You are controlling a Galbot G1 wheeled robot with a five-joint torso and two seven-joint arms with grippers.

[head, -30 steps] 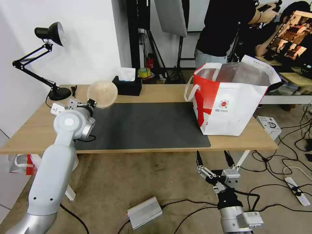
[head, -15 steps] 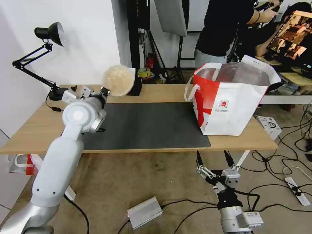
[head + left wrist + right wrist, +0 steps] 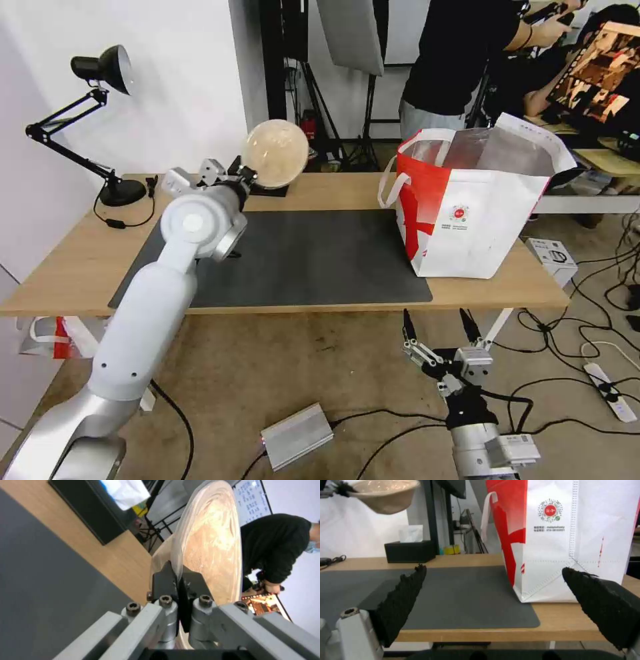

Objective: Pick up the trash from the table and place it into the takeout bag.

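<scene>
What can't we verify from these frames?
- Inside of the takeout bag: head view shows just its silvery lining near the top; the walls hide whatever lies lower down.
- Tissue box: in the head view, mostly behind the beige bowl and the left gripper.
- Bowl's contents: glare in the left wrist view; from the right wrist view, seen from below.
- Right gripper: parked in front of the table edge, open.
</scene>
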